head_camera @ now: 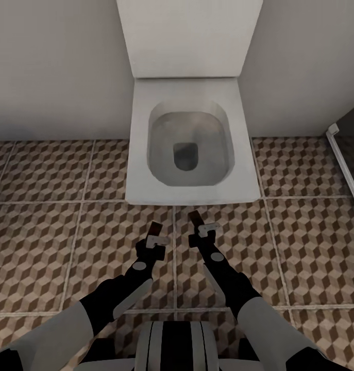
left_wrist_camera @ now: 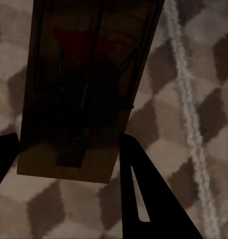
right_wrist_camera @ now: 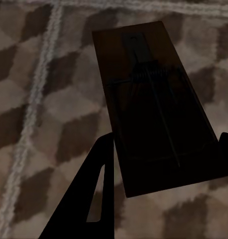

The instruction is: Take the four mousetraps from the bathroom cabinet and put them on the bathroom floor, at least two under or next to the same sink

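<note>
Head view: both arms reach forward and down over the bathroom floor, just short of a white toilet that stands against the wall. Left gripper has a mousetrap sticking out past its fingertips toward the toilet; right gripper likewise has a second mousetrap. The two traps sit side by side, either side of a grout line, near the toilet base. Height above the tiles can't be judged here.

Left wrist view: the trap is clamped between the two dark fingers, board end at the jaws, wire spring and red mark further out. Cube-pattern tiles behind it.

Right wrist view: the second trap is pinched between the fingers, its wire parts visible, its long axis running away from the gripper. Tiles and grout behind.
</note>
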{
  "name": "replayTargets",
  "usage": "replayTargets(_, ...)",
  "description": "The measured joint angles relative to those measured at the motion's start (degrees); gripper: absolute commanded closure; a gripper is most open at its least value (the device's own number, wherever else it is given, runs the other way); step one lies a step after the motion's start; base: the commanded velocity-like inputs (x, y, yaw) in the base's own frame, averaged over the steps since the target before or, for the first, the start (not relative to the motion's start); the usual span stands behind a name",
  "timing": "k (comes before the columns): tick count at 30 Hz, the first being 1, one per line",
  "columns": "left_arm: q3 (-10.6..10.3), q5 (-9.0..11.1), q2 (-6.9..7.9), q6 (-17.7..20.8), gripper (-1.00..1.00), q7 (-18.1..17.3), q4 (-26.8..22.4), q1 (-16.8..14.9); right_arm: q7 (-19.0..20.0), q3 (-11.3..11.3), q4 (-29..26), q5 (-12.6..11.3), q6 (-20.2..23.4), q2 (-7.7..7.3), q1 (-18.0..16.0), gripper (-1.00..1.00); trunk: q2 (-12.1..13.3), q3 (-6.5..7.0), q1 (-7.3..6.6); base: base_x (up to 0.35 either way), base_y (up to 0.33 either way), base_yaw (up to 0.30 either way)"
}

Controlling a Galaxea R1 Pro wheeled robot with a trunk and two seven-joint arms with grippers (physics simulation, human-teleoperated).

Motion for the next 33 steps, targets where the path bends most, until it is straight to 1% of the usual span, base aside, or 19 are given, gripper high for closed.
replayTargets(6, 0.0, 0.1, 0.00, 0.0, 1.00, 0.0, 0.0, 0.0, 0.0, 0.0, 0.0, 0.0, 0.0, 0.00, 0.0, 1.00, 0.0, -0.27, 0.00, 0.000, 0.000, 0.000)
replayTargets(22, 0.0, 0.1, 0.00, 0.0, 1.00, 0.0, 0.1, 0.0, 0.0, 0.0, 0.0, 0.0, 0.0, 0.00, 0.0, 1.00, -0.2, -4.86, 0.42, 0.000, 0.000, 0.000)
replayTargets(23, 0.0, 0.1, 0.00, 0.0, 1.00, 0.0, 0.1, 0.0, 0.0, 0.0, 0.0, 0.0, 0.0, 0.00, 0.0, 1.00, -0.2, -5.01, 0.44, 0.000, 0.000, 0.000)
replayTargets(33, -0.1, 0.0, 0.00, 0.0, 1.00, 0.0, 0.0, 0.0, 0.0, 0.0, 0.0, 0.1, 0.0, 0.01, 0.0, 1.00, -0.3, -5.02, 0.62, 0.000, 0.000, 0.000)
